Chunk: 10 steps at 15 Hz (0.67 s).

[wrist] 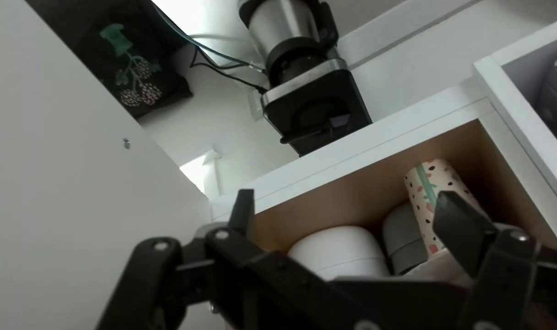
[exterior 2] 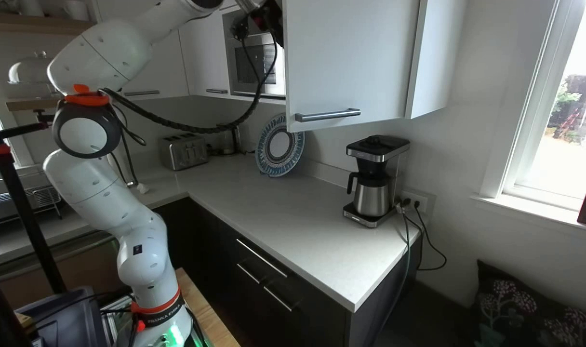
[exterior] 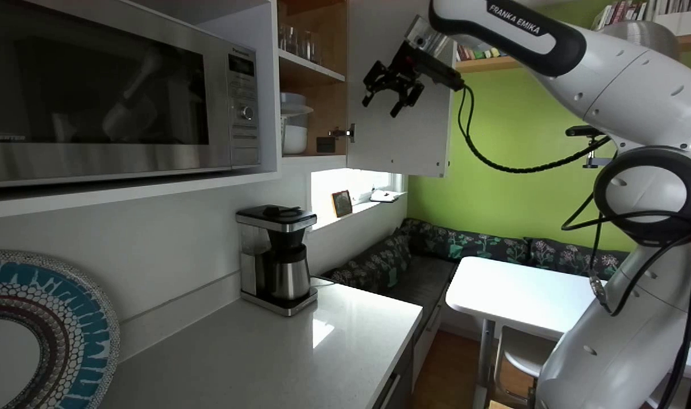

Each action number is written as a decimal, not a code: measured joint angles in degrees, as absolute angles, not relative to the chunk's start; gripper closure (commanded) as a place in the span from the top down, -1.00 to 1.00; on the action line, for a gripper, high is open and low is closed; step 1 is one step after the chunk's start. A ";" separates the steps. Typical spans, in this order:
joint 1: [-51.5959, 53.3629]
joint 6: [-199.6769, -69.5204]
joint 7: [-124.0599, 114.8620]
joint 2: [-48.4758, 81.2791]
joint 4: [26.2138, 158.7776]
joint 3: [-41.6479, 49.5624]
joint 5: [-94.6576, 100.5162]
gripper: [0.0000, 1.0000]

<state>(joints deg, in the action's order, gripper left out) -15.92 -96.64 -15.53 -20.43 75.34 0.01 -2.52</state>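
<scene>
The gripper [wrist: 347,215], spread wide, hangs beside the open door [exterior: 402,142], facing a cupboard [wrist: 352,197] with white bowls [wrist: 335,247] and a spotted tube [wrist: 420,201]

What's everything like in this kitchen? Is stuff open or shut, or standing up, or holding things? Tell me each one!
Tool: open, holding nothing
Cabinet door: open
Microwave: door shut
Dark drawers: shut
Coffee maker: can't tell if it's on
Coffee pot: in its place, upright
Patterned plate: standing on edge
</scene>
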 measured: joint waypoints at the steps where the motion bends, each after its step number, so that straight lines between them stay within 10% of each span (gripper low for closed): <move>1: -15.85 -100.06 -16.05 -19.96 77.23 0.02 -3.76 1.00; 10: -15.85 -113.42 -20.27 -15.14 82.94 0.10 -9.97 1.00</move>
